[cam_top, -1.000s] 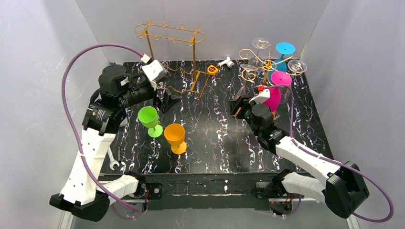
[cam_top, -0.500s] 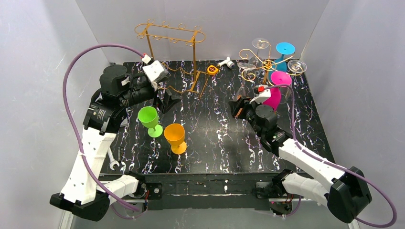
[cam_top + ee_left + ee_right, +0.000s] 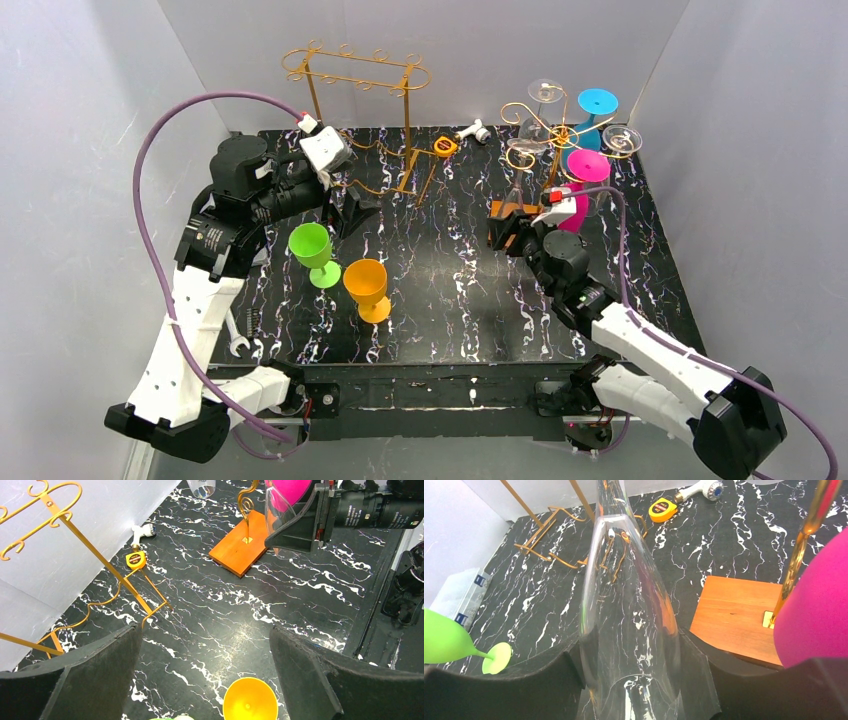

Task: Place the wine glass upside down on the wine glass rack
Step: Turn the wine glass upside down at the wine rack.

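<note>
1. My right gripper (image 3: 634,652) is clamped on the clear wine glass (image 3: 629,595); the bowl fills the gap between both fingers.
2. In the top view that glass sits right of centre, just beside the wine glass rack (image 3: 545,130). Its wooden base (image 3: 736,610) lies at the right of the wrist view.
3. A pink glass (image 3: 580,190) hangs bowl-down on the rack.
4. My left gripper (image 3: 205,645) stands wide, nothing between its fingers, at the upper left near the tall gold stand (image 3: 360,75).
5. A green glass (image 3: 312,248) and an orange glass (image 3: 366,285) stand upright, left of centre.
</note>
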You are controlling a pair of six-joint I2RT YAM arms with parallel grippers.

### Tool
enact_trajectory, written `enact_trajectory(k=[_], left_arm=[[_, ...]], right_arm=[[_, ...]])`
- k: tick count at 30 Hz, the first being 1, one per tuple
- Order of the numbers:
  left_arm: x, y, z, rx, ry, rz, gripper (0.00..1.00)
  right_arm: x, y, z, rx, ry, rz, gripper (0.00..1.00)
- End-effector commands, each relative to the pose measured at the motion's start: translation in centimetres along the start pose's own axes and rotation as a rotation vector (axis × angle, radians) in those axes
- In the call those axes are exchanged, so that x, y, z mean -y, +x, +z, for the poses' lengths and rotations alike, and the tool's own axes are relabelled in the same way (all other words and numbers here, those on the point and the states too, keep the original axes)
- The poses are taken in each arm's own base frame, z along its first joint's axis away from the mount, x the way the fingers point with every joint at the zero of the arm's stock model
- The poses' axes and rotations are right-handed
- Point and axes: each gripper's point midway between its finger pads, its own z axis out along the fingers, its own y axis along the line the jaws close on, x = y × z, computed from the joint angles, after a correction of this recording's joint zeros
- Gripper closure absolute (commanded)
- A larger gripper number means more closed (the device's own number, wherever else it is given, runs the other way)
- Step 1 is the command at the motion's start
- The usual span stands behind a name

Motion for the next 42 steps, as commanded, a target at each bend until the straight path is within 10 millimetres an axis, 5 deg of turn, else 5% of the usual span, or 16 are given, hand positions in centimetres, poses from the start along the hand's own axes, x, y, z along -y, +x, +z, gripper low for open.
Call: enact_trajectory(k=[1, 10, 17, 42], left_arm=[[0.4, 0.1, 0.1, 0.000, 0.027, -0.002, 0.02], [0.4, 0.3, 0.2, -0.009, 0.027, 0.003, 0.02], [0.2, 0.4, 0.1, -0.012, 0.019, 0.015, 0.02], [0.3, 0.2, -0.1, -0.008, 0.019, 0.029, 0.02]], right_arm=[[0.2, -2.0, -0.5, 0.090, 0.018, 0.041, 0.54], [1.1, -1.5, -0.7, 0.091, 0.057, 0.064, 0.43], [1.4, -0.9, 0.1, 0.049, 0.095, 0.055, 0.03], [2.0, -1.2, -3.4, 0.021, 0.081, 0.055, 0.02]])
